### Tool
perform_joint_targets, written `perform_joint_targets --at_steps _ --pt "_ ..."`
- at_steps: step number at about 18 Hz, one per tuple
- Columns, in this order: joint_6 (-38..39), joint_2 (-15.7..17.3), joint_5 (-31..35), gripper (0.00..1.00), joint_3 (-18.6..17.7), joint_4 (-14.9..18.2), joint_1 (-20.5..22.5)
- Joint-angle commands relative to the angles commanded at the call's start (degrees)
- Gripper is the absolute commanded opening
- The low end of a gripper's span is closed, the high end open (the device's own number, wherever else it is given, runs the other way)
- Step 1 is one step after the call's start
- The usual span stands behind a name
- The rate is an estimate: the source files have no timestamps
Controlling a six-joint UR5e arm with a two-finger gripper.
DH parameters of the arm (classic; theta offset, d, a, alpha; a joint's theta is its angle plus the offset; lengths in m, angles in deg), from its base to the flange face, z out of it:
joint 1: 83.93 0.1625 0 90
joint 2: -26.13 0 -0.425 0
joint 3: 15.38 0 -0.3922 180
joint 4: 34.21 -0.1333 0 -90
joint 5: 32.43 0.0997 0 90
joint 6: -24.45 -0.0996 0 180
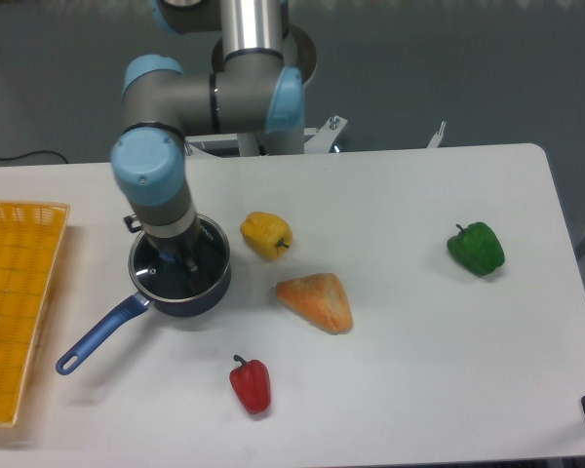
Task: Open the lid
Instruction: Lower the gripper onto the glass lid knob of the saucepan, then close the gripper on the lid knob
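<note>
The lid point(212, 255), a glass disc with a thin metal rim, lies flat on the dark blue saucepan point(191, 300), whose long blue handle point(97, 336) points to the lower left. My gripper point(176, 261) hangs straight over the lid's middle, pointing down, with its dark fingers point(189, 261) wide open just above the glass. The wrist hides the lid's blue knob, so I cannot see whether the fingers touch it.
A yellow pepper point(265, 235) lies just right of the pan. An orange wedge point(317, 301) is further right, a red pepper point(251, 383) near the front and a green pepper point(476, 248) far right. A yellow basket point(15, 312) fills the left edge.
</note>
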Motion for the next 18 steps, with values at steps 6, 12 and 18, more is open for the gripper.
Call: perform_joint_targets --at_steps 6,12,18 --pt "-0.44 0.62 0.87 1.0 -1.14 0.18 -0.44" --pt "-0.53 0.79 2.99 1.0 -1.67 0.18 -1.93" --pt "-0.61 0.79 3.77 1.0 -2.9 0.18 -2.11"
